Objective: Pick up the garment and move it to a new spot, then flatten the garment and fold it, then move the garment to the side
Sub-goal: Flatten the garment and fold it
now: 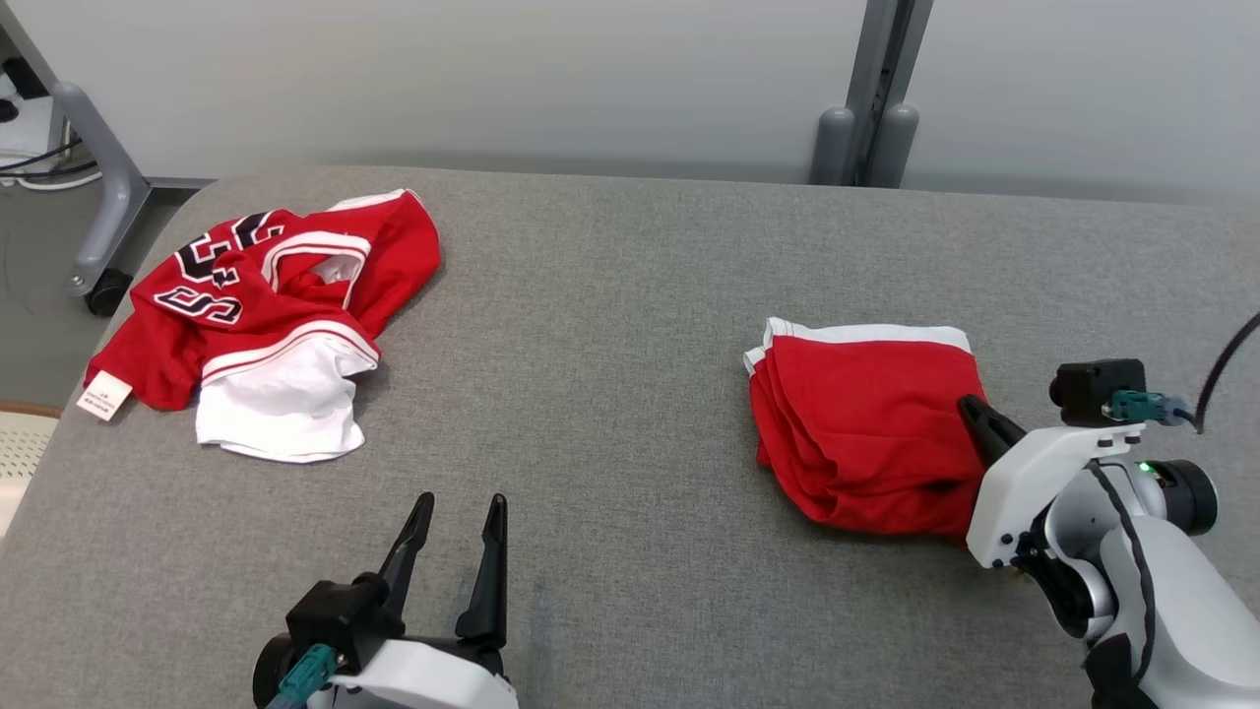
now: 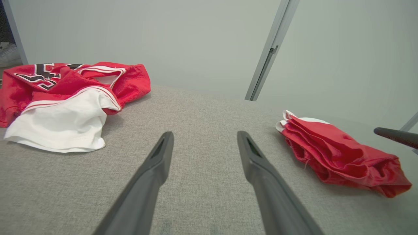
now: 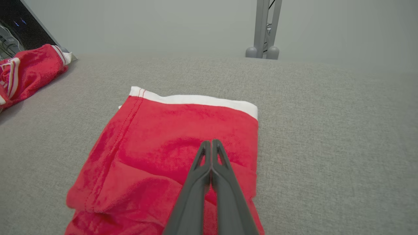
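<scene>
On the right half of the grey woven-cloth tabletop lies the folded red garment, a soft, faintly shiny knit squared into a thick stack with a white band along its far edge. In the head view its near right corner is hidden behind the white housing of the right arm. The lower layers show just as stacked edges along the left side, so what kind of garment it is cannot be told.

The right pincer is closed, its two dark fingers pressed together with the tips low over the right edge of the red cloth. Whether they touch or pinch the cloth cannot be made out. The left pincer stands open above bare tabletop near the front edge, well apart from the garment.

At the far left corner sits a crumpled red and white jersey. Its black lettering is partly folded under and unreadable, and the print on the white label at its edge is too small to read.

Behind the tabletop rises a plain pale wall with a grey metal post, cut off at the top. A grey tubular leg on a dark caster stands on the floor at the left.
</scene>
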### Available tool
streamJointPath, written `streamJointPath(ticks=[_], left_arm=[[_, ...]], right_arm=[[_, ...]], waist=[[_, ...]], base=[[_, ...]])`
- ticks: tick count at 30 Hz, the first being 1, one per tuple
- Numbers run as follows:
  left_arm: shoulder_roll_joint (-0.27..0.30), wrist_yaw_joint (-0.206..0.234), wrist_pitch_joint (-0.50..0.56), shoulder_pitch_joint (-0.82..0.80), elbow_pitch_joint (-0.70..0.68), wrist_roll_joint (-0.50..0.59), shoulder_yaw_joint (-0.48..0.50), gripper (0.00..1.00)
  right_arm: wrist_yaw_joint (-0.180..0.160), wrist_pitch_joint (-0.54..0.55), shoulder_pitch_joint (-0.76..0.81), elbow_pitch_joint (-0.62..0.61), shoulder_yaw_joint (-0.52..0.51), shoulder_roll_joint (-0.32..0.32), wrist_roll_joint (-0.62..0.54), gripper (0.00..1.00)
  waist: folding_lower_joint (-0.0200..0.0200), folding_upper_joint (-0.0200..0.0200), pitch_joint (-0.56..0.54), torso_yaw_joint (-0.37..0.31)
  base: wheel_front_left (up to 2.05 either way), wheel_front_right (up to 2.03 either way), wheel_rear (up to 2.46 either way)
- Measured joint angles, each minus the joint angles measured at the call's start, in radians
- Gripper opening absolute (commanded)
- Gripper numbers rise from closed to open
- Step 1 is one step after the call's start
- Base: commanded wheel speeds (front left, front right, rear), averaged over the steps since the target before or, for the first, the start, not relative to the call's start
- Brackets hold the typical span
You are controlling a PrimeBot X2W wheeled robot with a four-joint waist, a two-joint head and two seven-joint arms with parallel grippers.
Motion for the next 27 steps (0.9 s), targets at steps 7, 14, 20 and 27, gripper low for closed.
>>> streamJointPath(ticks=[7,14,20,27], left_arm=[[-0.012,-0.008,0.0,-0.03,0.01,0.009,0.003,1.0],[-0.016,-0.015,0.0,-0.03,0.016,0.017,0.03,1.0],[-0.018,-0.016,0.0,-0.024,0.017,0.026,0.053,1.0],[-0.02,-0.017,0.0,0.01,0.017,0.035,0.078,1.0]], right_arm=[[0.0,-0.029,-0.024,0.074,0.095,0.031,0.056,0.0],[0.0,-0.01,0.036,0.035,0.222,0.016,0.142,0.0],[0.0,-0.025,0.088,-0.004,0.291,0.029,0.174,0.0],[0.0,-0.091,0.127,-0.036,0.288,0.025,0.172,0.0]], waist=[[0.0,0.0,0.014,0.007],[-0.0001,0.0,0.008,-0.015],[0.0,0.0,-0.009,-0.029],[0.0,0.0,-0.055,-0.06]], base=[[0.0,0.0,0.0],[0.0,0.0,0.0],[0.0,0.0,0.0],[0.0,0.0,0.0]])
